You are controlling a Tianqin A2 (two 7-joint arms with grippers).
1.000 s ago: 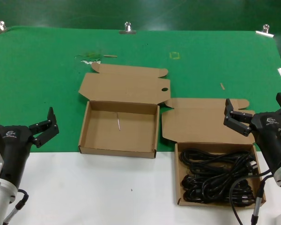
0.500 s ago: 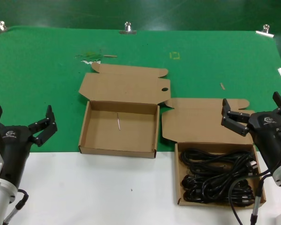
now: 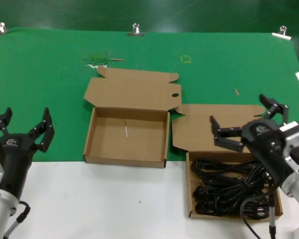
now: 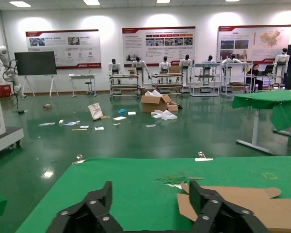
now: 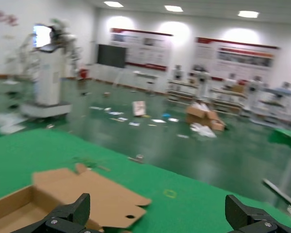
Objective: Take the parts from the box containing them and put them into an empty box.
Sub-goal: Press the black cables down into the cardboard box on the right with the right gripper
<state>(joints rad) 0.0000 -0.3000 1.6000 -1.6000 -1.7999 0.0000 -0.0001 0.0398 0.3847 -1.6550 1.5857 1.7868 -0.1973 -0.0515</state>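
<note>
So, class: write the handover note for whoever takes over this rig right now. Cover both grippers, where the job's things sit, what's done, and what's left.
Right gripper: jaws open, holding nothing, above the lid flap and rear edge of the box containing them.
Left gripper: jaws open, holding nothing, fingers closing at the near left of the table.
The parts: all black cable bundles lie in the squarer box, at the near right.
The empty box: wide tray left of it, holding only a thin pale sliver.
Done: nothing moved over yet.
Left: grasp each bundle and move it into the empty box.

R gripper (image 3: pixel 249 119) open, mid-air front-right; L gripper (image 3: pixel 23 127) open but closing, front-left.
</note>
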